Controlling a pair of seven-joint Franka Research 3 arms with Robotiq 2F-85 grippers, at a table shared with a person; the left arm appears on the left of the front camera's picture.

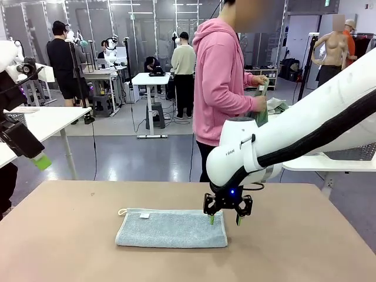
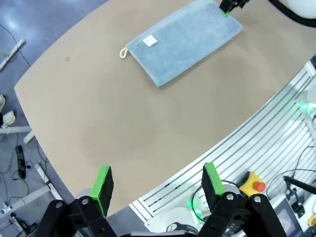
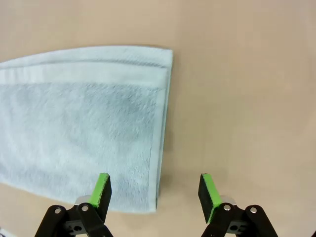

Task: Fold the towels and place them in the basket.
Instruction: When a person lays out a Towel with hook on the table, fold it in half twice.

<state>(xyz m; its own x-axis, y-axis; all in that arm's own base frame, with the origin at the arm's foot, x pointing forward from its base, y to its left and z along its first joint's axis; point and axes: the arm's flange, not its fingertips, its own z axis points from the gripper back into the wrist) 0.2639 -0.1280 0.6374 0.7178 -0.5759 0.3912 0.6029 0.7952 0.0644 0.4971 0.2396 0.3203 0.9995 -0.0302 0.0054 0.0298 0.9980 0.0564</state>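
Robotics lab on an open-plan floor.
A white robot arm [image 1: 305,126] hangs over a tan table [image 1: 59,235]. Behind it, people [image 1: 183,61] stand among white desks [image 1: 150,79] on a polished grey floor [image 1: 135,158], before glass partitions [image 1: 141,29]. A red emergency-stop button [image 2: 253,186] sits beside the rig.

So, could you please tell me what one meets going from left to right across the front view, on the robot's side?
left gripper, raised at the picture's left edge → white corner loop → pale blue-grey towel → right gripper, open over the towel's right end
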